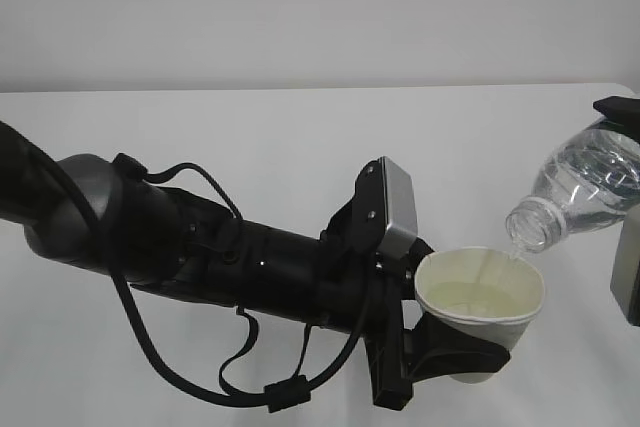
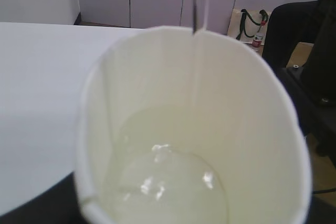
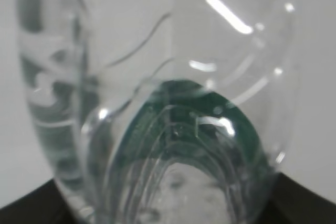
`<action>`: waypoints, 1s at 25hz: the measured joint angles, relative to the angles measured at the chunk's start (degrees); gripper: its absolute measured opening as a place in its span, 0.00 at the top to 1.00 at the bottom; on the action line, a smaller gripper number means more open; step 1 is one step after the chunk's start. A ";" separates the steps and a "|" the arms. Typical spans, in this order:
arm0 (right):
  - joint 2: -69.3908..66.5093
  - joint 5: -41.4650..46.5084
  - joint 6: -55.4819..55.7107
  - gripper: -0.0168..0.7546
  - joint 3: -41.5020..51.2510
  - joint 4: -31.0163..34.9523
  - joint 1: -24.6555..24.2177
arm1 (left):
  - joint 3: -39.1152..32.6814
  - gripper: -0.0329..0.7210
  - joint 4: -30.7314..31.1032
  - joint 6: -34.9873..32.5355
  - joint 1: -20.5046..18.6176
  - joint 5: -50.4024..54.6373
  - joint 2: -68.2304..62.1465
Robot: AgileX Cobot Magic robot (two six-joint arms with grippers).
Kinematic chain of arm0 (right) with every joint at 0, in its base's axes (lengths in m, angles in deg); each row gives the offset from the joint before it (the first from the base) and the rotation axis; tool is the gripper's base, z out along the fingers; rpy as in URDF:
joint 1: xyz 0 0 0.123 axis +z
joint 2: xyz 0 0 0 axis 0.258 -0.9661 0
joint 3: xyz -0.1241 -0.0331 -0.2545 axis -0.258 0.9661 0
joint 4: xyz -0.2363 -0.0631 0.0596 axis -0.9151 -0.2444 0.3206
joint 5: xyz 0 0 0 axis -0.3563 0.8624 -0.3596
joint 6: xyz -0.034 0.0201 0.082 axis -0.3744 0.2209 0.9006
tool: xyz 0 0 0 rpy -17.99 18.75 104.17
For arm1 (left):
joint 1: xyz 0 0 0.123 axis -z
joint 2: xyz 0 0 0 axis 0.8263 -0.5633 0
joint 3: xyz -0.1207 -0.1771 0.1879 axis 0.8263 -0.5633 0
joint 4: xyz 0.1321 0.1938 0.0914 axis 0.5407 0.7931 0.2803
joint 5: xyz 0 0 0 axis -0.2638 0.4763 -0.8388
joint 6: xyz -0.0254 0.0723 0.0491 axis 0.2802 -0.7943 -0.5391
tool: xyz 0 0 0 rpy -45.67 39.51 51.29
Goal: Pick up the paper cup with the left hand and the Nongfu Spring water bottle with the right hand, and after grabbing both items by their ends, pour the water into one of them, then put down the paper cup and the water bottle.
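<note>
**pourfan:** so the paper cup [image 1: 480,297] is sitting lower right of the exterior frame, off the table, tilted a bit toward the camera. the left hand [image 1: 445,347] is clamping it around the lower half, black fingers wrapping the base

**armwatcher:** yep, and the Nongfu Spring water bottle [image 1: 580,192] is hanging at the right edge, tipped with its neck pointing down-left, mouth right above the cup's far rim. a thin stream of the water [image 2: 198,51] is running down the inside wall in the left wrist view, pooling pale at the bottom

**pourfan:** right hand [image 1: 625,237] though? I'm only seeing a black bit and a grey block cut off at the right edge

**armwatcher:** fingers are only partly showing, but it's carrying the bottle by the far end. right wrist view is just clear ribbed plastic filling the frame, some green showing through

**pourfan:** white table [image 1: 250,137] is spreading out behind everything, pale wall up top
</note>
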 joint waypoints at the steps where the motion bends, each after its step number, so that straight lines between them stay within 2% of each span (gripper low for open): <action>1: 0.00 0.00 0.00 0.37 0.00 0.00 0.00 | 0.00 0.39 0.00 0.00 0.00 0.00 0.00; 25: 0.00 -0.26 0.00 0.37 0.00 0.10 0.00 | 0.00 0.39 0.00 0.00 0.00 0.09 0.00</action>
